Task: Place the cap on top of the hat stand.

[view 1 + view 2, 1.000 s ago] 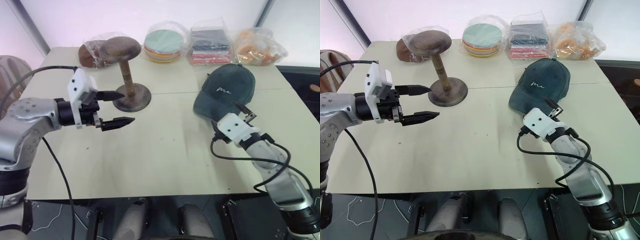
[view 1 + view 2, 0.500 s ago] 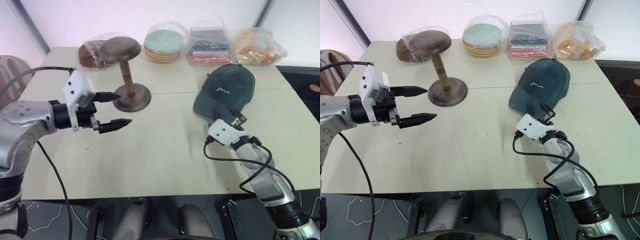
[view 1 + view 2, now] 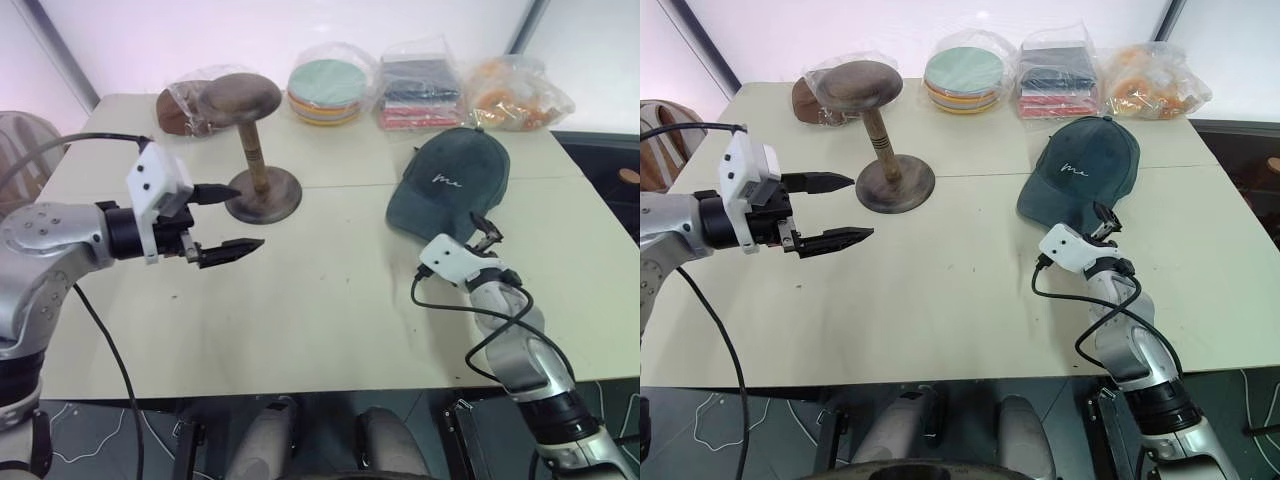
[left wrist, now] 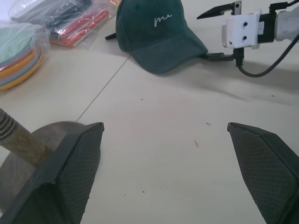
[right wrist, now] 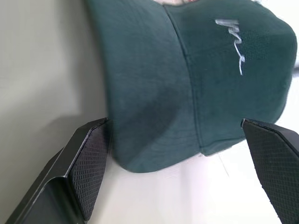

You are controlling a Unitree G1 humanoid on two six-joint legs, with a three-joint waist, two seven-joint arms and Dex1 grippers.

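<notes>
A: What does the cap (image 3: 449,179) look like?
B: Dark teal-green, soft suede-like, curved brim; it lies on the table (image 3: 330,300) right ahead of the right gripper (image 5: 180,154), whose spread fingers flank the brim.

A: Any writing?
B: Small white script, reading "me".

A: The stand?
B: The hat stand (image 3: 255,150) is just beyond the left gripper (image 3: 232,220), fingers spread, empty.

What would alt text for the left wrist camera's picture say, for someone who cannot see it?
A dark teal-green suede-like baseball cap lies on a pale table, the right end effector open at its brim. The left end effector is open too, beside the brown wooden hat stand.
</notes>
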